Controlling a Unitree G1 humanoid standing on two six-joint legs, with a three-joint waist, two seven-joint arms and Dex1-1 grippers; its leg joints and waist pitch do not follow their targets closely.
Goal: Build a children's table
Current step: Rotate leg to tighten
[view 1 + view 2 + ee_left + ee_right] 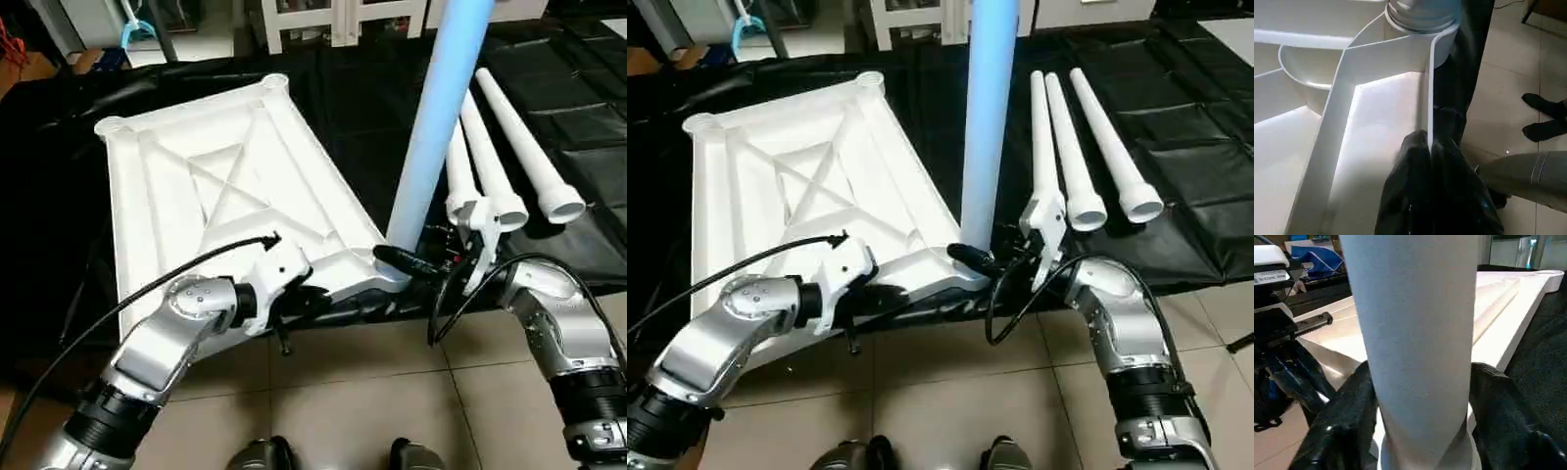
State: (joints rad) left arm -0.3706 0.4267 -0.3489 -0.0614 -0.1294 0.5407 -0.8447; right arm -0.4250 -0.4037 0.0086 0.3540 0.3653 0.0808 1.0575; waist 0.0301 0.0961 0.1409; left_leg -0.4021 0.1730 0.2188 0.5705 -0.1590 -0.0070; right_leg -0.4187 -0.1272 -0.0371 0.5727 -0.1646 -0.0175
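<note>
The white tabletop lies upside down on black cloth, its X ribs facing up. One white leg stands upright in the near right corner socket. My right gripper is shut on this leg just above the socket, one black finger on each side of the tube. My left gripper is shut on the tabletop's near rim, a little left of that socket. Three more legs lie side by side on the cloth to the right.
The black cloth covers the table under the parts and ends at beige tiles near my feet. White furniture stands at the back. A black cable runs along my left forearm.
</note>
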